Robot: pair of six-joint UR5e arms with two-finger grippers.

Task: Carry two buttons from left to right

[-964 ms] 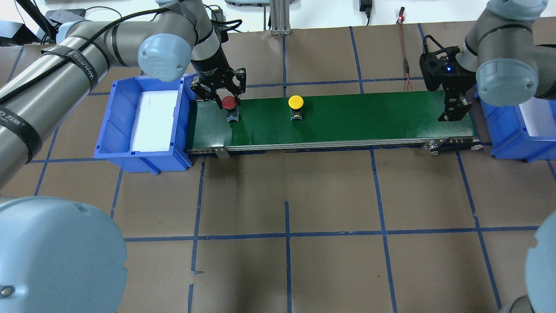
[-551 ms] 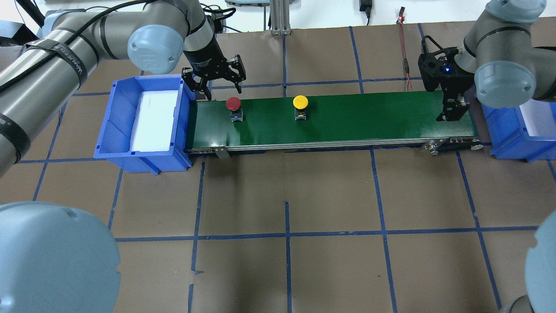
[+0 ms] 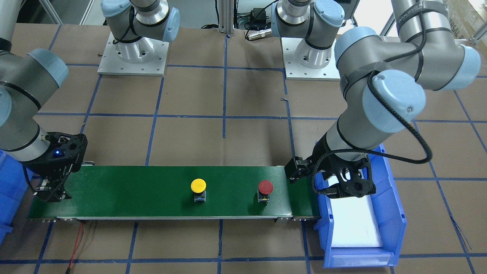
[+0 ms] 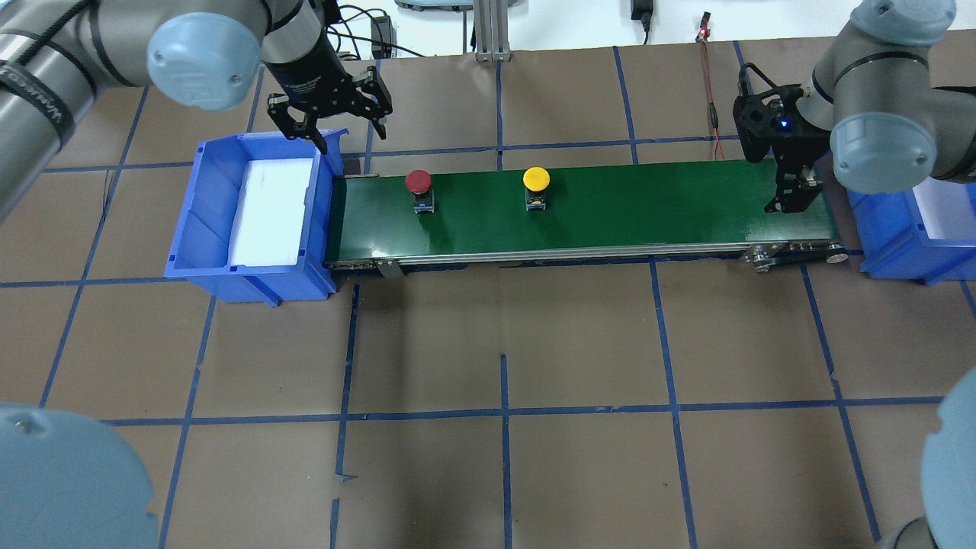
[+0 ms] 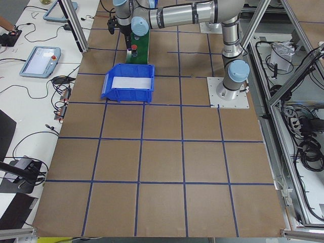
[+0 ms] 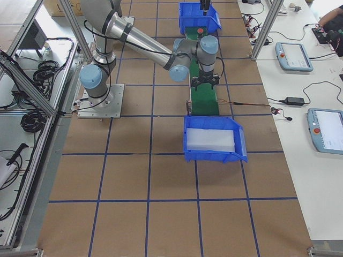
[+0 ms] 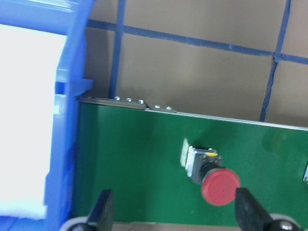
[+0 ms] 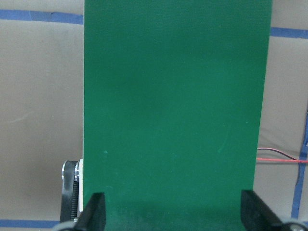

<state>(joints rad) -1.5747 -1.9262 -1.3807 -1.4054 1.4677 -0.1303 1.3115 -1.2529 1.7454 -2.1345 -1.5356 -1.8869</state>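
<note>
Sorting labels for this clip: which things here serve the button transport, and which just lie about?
Job in hand: red button, yellow button, green conveyor belt, left blue bin, right blue bin, left gripper, right gripper.

Lying about: red wire beyond the belt; teach pendant on the side bench.

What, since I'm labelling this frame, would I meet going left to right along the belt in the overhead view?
left blue bin → red button → yellow button → right pincer → right blue bin

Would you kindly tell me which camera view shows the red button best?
The left wrist view: the red button is close up, cap and base distinct. Overhead and front views show it small on the belt; side views, a speck; right wrist, nothing.
</note>
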